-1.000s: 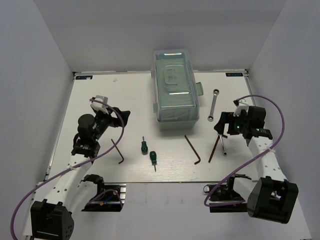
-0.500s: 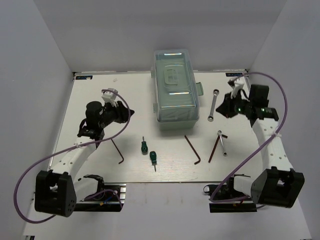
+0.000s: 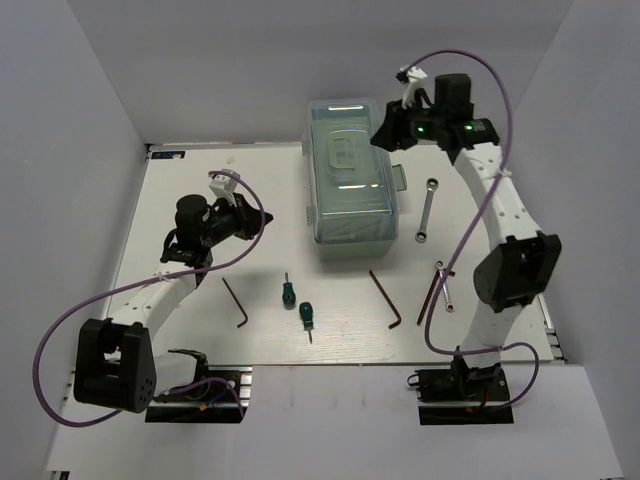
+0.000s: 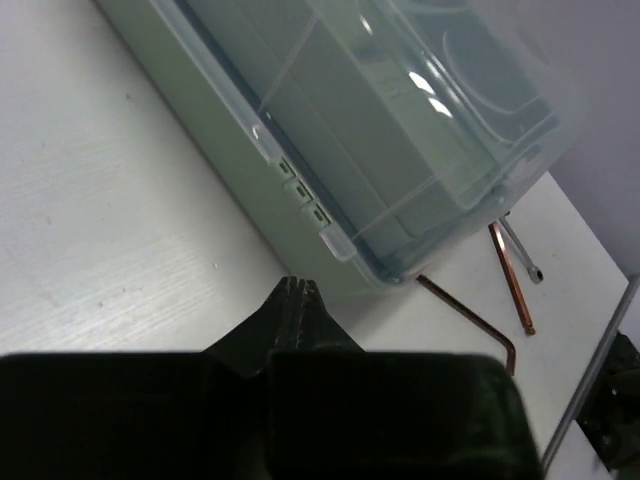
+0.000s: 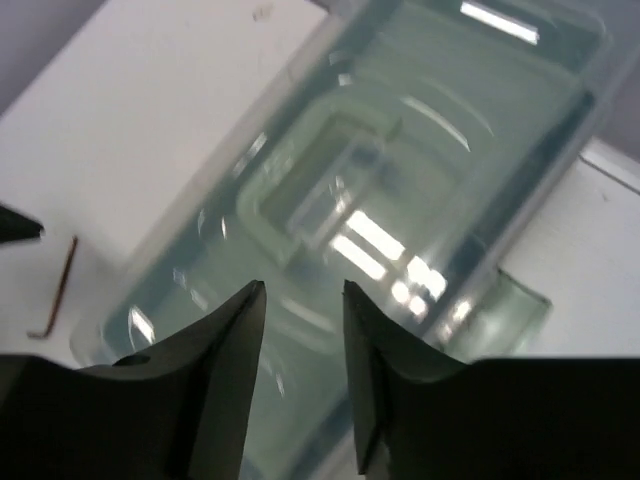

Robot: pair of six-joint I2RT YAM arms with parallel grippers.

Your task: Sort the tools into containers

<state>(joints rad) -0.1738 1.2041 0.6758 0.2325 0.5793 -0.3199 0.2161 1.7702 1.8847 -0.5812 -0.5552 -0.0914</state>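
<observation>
Toolbox (image 3: pixel 353 190), mint green, clear lid shut; my right gripper (image 5: pixel 302 287) hovers at its 1 o'clock, jaws apart, left gripper (image 4: pixel 298 287) at 9 o'clock, jaws together

The toolbox (image 3: pixel 352 250) is smooth, pale mint plastic. Its clear lid (image 3: pixel 348 170) is glossy and catches bright glints. The tabletop (image 3: pixel 200 180) is matt white and faintly grained. The wrenches (image 3: pixel 427 210) are bright silvery metal, the hex keys (image 3: pixel 384 297) dull reddish-brown metal, and the screwdriver handles (image 3: pixel 307 316) green plastic.
</observation>
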